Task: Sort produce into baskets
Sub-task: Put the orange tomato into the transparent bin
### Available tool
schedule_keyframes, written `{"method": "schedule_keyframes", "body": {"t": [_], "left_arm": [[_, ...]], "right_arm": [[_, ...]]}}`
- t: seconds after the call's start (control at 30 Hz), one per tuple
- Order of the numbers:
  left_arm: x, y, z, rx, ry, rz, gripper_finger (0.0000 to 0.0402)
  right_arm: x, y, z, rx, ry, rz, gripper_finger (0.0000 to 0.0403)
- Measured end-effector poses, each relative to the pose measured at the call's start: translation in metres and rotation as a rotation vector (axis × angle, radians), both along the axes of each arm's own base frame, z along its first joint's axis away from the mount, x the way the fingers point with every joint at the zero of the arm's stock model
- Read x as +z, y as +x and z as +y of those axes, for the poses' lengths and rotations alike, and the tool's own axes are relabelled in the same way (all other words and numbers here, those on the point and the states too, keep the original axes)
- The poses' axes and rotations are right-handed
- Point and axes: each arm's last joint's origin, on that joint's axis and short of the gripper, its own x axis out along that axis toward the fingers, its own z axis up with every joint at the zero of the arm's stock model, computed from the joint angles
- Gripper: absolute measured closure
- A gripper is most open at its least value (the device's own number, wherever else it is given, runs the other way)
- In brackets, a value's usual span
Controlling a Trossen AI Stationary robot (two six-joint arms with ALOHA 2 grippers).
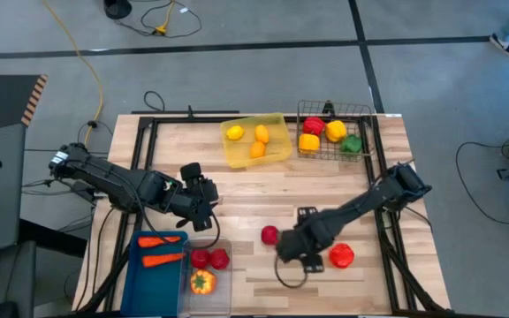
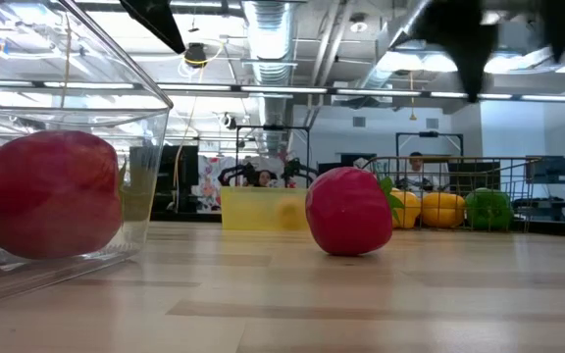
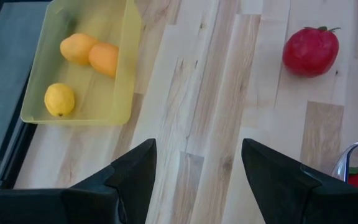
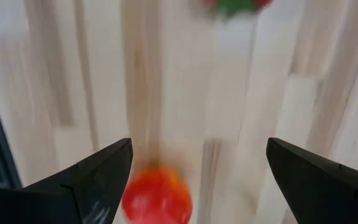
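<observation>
A red tomato lies loose on the wooden table, and a red pepper lies to its right. My right gripper hangs open between the two, pointing down and clear of both. My left gripper is open and empty above the table, beside the clear bin. The yellow tray holds a lemon and two oranges. Several peppers fill the wire basket. The blue bin holds two carrots, and the clear bin holds two tomatoes and a yellow-orange pepper.
The yellow tray and the wire basket stand at the table's far edge, the blue and clear bins at its near left corner. Bare wood lies between them in the middle. A black frame runs along the table's left and right sides.
</observation>
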Motion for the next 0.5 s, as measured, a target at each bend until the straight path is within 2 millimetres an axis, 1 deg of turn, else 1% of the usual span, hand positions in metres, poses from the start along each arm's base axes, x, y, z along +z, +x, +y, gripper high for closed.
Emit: {"method": "schedule_keyframes", "body": {"t": [0.27,0.5], "left_arm": [[0.0,0.0,0.0,0.02,-0.014,-0.009,0.0178],[0.0,0.0,0.0,0.027,-0.02,-0.015,0.0178]], "right_arm": [[0.001,-0.036,0.027,0.086,-0.042,0.179,0.0003],[0.001,-0.057,0.051,0.262,-0.034,0.222,0.0003]]}}
